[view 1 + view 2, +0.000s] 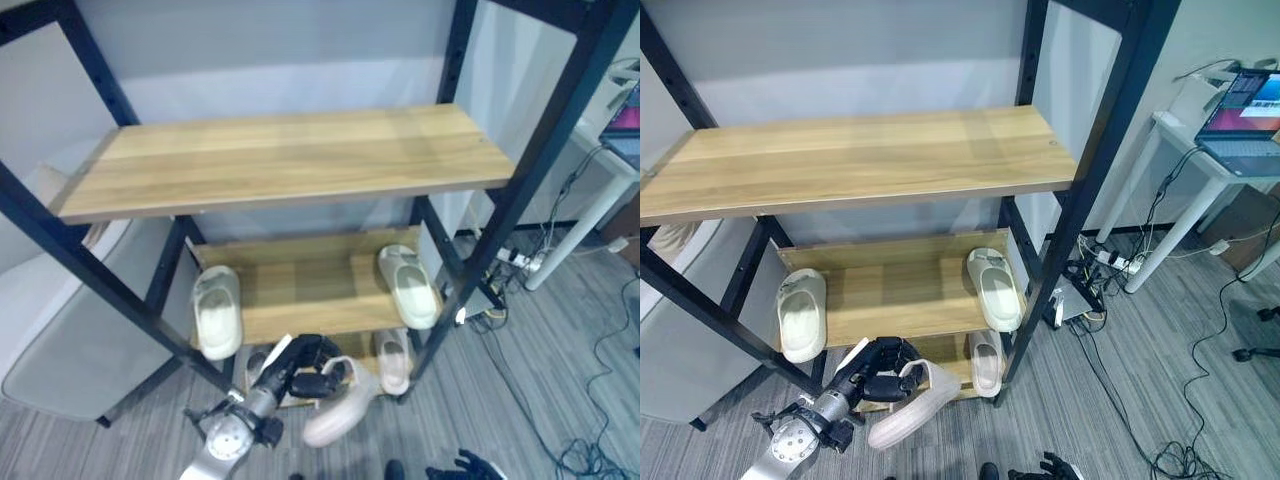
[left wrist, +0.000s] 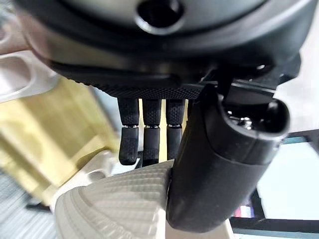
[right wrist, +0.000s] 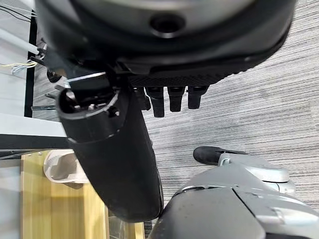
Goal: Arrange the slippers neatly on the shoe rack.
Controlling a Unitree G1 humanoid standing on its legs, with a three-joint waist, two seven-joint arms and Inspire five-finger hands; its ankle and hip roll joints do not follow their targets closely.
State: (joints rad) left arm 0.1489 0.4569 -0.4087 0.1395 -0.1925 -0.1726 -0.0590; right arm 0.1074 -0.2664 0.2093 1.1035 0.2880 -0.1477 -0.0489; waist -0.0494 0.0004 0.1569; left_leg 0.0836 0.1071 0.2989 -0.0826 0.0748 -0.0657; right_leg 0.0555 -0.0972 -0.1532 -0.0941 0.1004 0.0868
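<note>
While left hand (image 1: 300, 372) pinches a slipper (image 1: 340, 405) beside the shoe rack (image 1: 290, 160), right wrist view shows right hand (image 3: 164, 74) loosely spread above floor (image 3: 249, 114).

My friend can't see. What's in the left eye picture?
The robot's left hand grips a pale slipper low in front of a wooden shoe rack. Two slippers sit on the middle shelf, one at each end.

top shelf (image 1: 290, 160) bare | middle shelf (image 1: 310, 285) centre free, slippers (image 1: 217, 311) at ends
</note>
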